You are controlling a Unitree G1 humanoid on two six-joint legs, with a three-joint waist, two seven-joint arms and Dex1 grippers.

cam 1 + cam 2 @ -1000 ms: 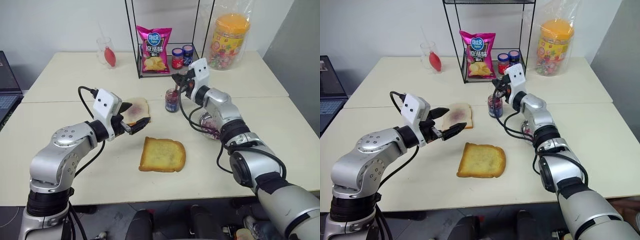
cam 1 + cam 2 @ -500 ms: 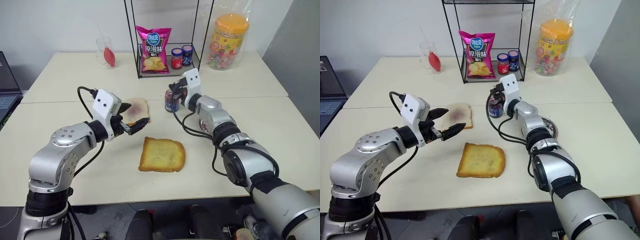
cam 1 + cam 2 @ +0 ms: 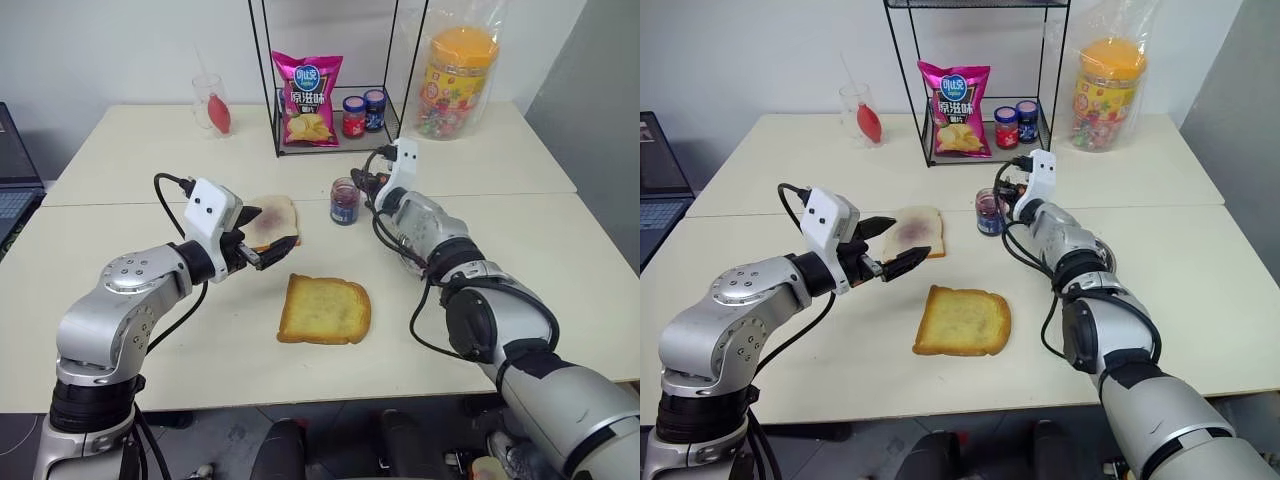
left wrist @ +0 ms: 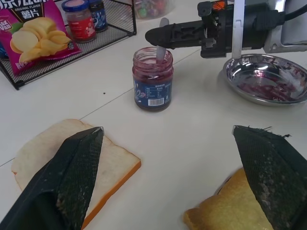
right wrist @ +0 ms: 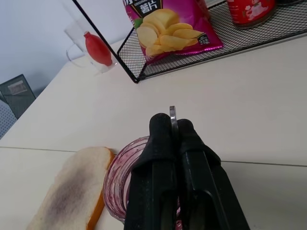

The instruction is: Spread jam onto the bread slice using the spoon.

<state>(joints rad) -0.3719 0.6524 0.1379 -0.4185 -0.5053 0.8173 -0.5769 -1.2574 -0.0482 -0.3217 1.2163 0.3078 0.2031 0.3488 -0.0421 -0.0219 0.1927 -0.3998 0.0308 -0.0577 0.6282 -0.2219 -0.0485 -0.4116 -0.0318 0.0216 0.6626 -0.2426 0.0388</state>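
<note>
Spoon [image 4: 160,50] bowl sunk in jam jar [image 4: 152,79], probably loaded; unclear.

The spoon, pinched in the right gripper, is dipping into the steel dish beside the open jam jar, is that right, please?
Not quite. The spoon, pinched in the right gripper, dips into the open jam jar, not the steel dish beside it; the left wrist view shows this.

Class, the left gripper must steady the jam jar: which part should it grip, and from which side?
Probably its round labelled body, level from the robot's left: the jar stands upright, and the right gripper holds the spoon in its open mouth.
</note>
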